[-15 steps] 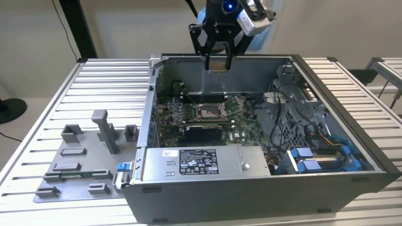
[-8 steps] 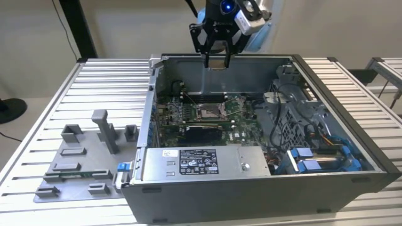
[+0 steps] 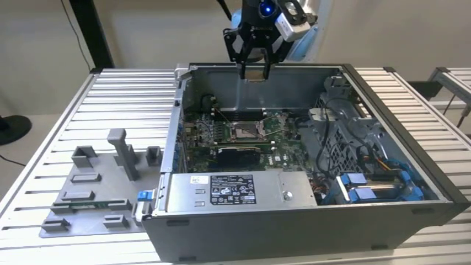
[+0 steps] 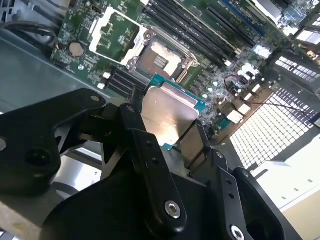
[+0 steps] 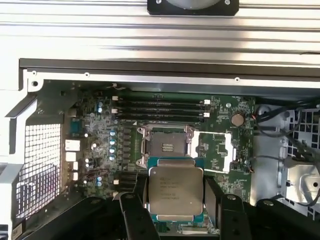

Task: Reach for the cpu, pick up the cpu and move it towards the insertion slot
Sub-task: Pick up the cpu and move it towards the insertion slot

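My gripper (image 3: 254, 70) hangs above the open computer case (image 3: 412, 160), over its back wall, shut on the cpu (image 3: 255, 75). Both wrist views show the cpu (image 5: 176, 190) (image 4: 167, 117) as a flat square chip with a silvery metal top and a teal-green edge, clamped between the two black fingers (image 5: 214, 197). The insertion slot (image 3: 245, 131) lies below on the green motherboard, a square socket with a shiny metal frame and a dull centre. In the wrist views the slot (image 5: 166, 147) (image 4: 159, 59) sits just beyond the held cpu, uncovered.
A silver power supply (image 3: 235, 190) fills the case's near side. Grey drive bays and blue cable clips (image 3: 372, 185) crowd the exterior view's right. Outside the case, on the slatted table (image 3: 125, 105), stands a grey fixture plate with blocks (image 3: 96, 182). Black memory slots (image 5: 160, 107) run beside the socket.
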You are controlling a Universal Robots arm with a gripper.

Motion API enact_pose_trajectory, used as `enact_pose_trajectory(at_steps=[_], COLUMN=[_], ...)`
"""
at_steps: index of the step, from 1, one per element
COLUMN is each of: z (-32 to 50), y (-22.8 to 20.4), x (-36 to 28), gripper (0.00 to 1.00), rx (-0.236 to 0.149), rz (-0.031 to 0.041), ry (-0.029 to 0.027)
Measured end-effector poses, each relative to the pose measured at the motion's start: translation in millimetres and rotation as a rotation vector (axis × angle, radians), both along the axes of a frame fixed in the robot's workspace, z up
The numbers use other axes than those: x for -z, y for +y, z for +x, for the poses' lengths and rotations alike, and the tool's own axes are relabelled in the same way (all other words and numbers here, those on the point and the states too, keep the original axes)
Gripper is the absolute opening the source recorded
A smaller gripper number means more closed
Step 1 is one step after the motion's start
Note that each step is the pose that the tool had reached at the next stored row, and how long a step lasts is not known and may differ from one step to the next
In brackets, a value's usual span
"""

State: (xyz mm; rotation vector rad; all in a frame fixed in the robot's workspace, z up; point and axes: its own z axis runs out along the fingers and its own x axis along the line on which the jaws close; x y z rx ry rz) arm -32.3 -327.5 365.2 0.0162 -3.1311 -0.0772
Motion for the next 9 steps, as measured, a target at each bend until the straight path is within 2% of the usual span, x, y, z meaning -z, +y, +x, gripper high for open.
enact_pose_trajectory(at_steps=[9], z=[0.1], y=[0.0], x=[0.1], gripper=[0.0], rx=[0.0], rz=[-0.0027], ry=[-0.0001])
